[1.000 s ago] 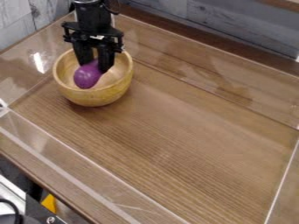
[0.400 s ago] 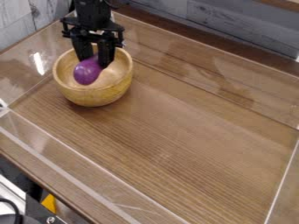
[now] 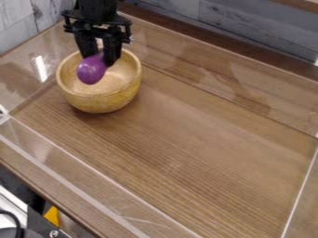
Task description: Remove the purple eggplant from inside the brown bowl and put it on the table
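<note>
The purple eggplant [image 3: 91, 69] hangs between the fingers of my gripper [image 3: 97, 61], which points straight down and is shut on it. It sits just above the pale inside of the brown bowl [image 3: 110, 95], over the bowl's back left part. The bowl stands at the far left of the wood-grain table [image 3: 187, 149]. The black fingers hide the eggplant's upper end.
Clear plastic edging [image 3: 25, 139] runs around the table's sides. A grey plank wall [image 3: 236, 23] stands behind the table. The wide tabletop stretches to the right of and in front of the bowl.
The gripper has risen a little with the eggplant in it, lifting it off the bowl's floor. The bowl has stayed in place.
</note>
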{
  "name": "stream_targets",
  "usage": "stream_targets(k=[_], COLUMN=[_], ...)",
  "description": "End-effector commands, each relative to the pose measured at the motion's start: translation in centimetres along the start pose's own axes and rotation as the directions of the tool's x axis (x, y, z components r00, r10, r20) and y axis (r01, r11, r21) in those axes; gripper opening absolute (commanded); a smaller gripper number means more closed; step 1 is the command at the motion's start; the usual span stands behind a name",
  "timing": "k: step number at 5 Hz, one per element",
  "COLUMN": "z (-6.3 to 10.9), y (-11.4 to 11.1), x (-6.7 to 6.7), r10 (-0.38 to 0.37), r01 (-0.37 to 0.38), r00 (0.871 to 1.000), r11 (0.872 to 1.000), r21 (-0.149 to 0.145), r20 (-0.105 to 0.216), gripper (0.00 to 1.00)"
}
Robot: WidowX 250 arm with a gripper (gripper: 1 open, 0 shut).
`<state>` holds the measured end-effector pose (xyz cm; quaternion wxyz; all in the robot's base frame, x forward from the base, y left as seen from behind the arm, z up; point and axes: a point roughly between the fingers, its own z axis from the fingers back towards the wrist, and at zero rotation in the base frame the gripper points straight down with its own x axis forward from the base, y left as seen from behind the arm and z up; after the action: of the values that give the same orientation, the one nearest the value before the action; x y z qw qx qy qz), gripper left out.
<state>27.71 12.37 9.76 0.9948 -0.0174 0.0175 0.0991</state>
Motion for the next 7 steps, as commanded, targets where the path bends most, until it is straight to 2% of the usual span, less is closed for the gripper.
stream_targets(k=[1, 4, 5, 7], z=[2.4, 2.6, 2.3, 0.3], y=[-0.7, -3.5, -4.5, -7.3], x=[-0.1, -1.2, -1.7, -2.2], r10=[-0.018, -0.062, -0.085, -0.136], r01=[0.016, 0.059, 0.082, 0.133], r00=[0.997, 0.994, 0.993, 0.988], r11=[1.000, 0.998, 0.996, 0.990], r21=[0.025, 0.038, 0.042, 0.048], r20=[0.075, 0.085, 0.083, 0.070], gripper=[0.00, 0.00, 0.00, 0.00])
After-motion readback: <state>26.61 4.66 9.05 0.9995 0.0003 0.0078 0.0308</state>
